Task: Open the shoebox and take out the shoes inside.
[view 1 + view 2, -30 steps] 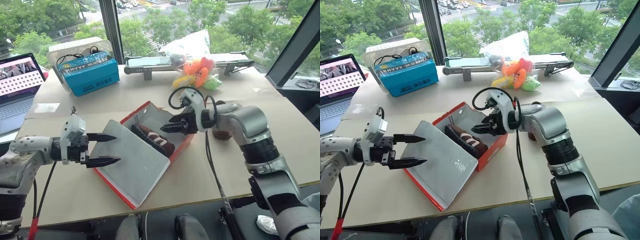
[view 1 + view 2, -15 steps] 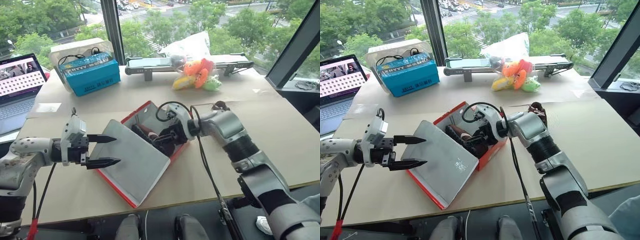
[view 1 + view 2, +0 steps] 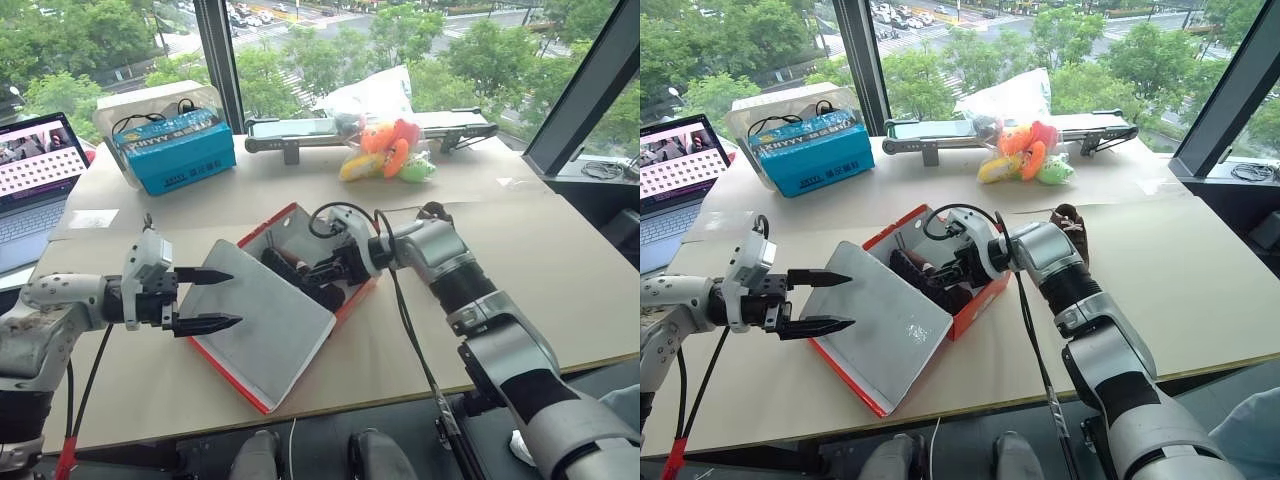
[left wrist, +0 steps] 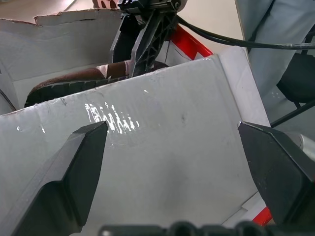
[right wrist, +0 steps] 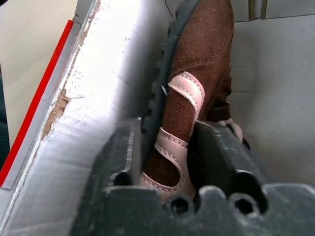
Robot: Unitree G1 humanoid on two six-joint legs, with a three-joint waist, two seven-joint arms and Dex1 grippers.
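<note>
Blue box (image 3: 175, 150) sitting at the table's (image 3: 560, 280) far left, open laptop (image 3: 35, 175) glowing beside it, plush toys (image 3: 385, 150) lying by the window.

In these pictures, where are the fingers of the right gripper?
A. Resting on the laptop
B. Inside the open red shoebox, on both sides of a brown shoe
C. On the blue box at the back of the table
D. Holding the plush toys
B: the right gripper reaches into the open shoebox, and its fingers sit on either side of the brown shoe.

The right gripper (image 5: 167, 162) dropped into the shoebox (image 3: 355, 300), jaws gripping a shoe (image 5: 197, 93).
</note>
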